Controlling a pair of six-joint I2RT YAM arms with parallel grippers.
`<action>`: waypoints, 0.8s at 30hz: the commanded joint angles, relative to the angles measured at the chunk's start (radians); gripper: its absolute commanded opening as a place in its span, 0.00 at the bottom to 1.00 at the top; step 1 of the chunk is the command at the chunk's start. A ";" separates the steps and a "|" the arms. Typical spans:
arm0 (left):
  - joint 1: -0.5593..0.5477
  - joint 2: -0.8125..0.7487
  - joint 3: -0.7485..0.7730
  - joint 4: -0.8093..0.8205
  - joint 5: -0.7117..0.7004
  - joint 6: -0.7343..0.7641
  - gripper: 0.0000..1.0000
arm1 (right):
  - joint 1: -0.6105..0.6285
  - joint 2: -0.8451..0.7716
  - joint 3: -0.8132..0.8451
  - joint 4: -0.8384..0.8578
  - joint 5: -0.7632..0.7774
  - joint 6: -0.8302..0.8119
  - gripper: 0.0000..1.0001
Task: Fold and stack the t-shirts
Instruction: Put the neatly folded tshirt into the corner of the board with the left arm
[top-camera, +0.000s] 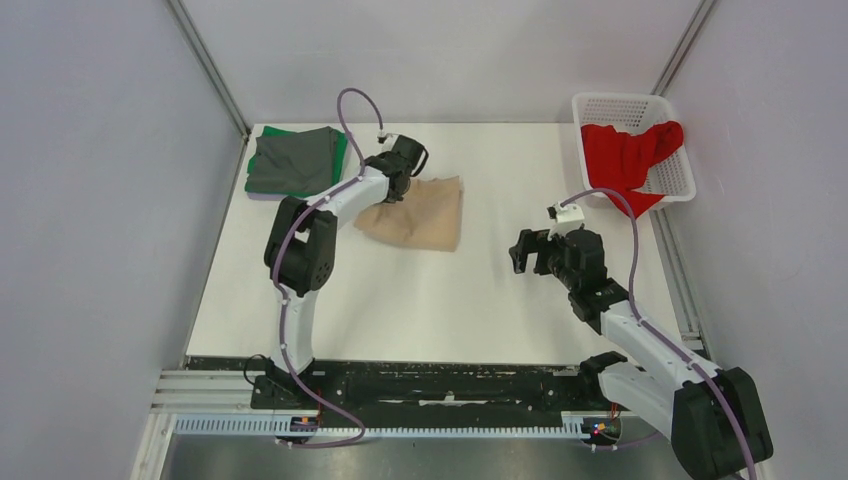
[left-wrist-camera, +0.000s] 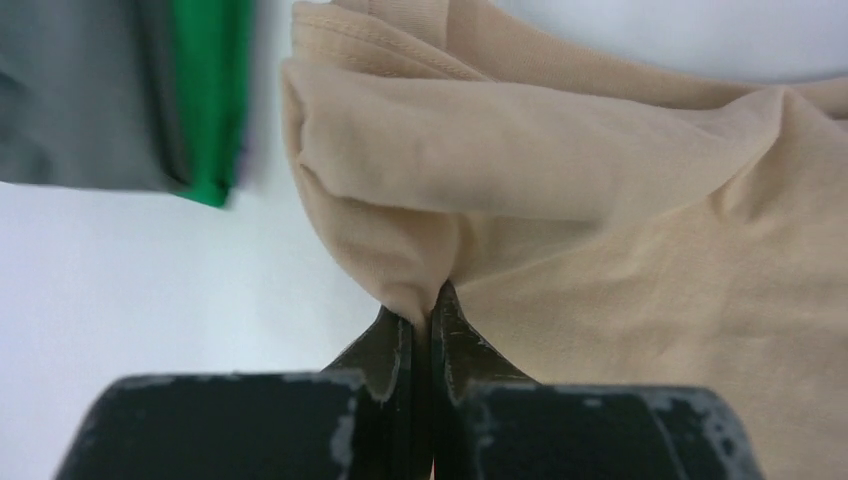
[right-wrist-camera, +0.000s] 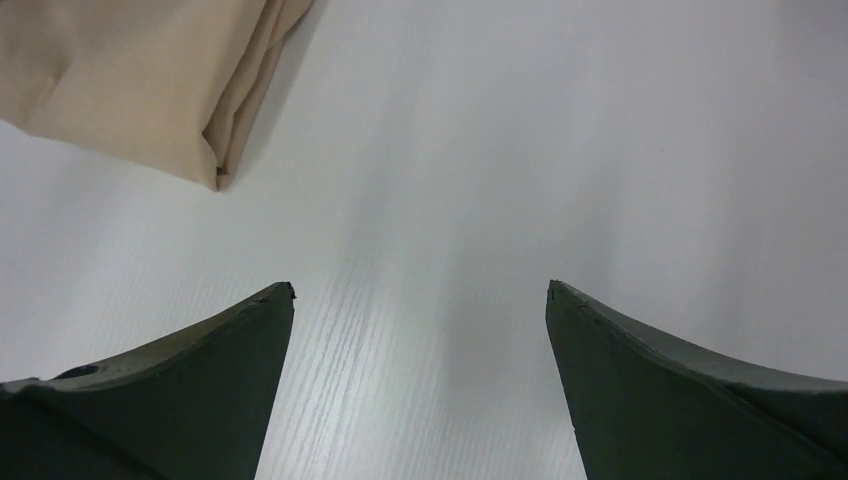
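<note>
Beige soft cloth t-shirt (top-camera: 418, 215) (left-wrist-camera: 620, 260) (right-wrist-camera: 120, 80) lies rumpled and partly folded on the white desk (top-camera: 450, 300), toward its far left. The left gripper (top-camera: 388, 188) (left-wrist-camera: 431, 305) is clamped tight on a pinch of this shirt's left edge. From above its fingertips are hidden beneath the wrist, and the arm covers the shirt's far-left corner.

Just left of it sits a stack: a dark grey folded t-shirt (top-camera: 295, 160) (left-wrist-camera: 70, 90) on top and a green t-shirt (top-camera: 342, 148) (left-wrist-camera: 210, 90) showing as a strip along the right side and at the far and left edges. A lavender layer (top-camera: 262, 196) is no more than a thin sliver at the near edge. The left wrist view cuts the stack off and blurs it.

The right gripper (top-camera: 520, 250) (right-wrist-camera: 420, 290) is spread wide over bare desk, holding nothing, well apart from the beige shirt.

A bright red t-shirt (top-camera: 625, 160) is bunched in the white plastic lattice basket (top-camera: 620, 103) at the far right, spilling over its near rim; its shape is hard to read.
</note>
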 joint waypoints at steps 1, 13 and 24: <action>0.019 -0.020 0.126 0.048 -0.313 0.305 0.02 | -0.001 -0.047 -0.016 0.023 0.051 -0.008 0.98; 0.115 -0.141 0.073 0.327 -0.327 0.766 0.02 | -0.001 -0.096 -0.020 0.029 0.123 0.007 0.98; 0.195 -0.211 0.223 0.239 -0.152 0.760 0.02 | -0.001 -0.087 -0.017 0.024 0.123 0.020 0.98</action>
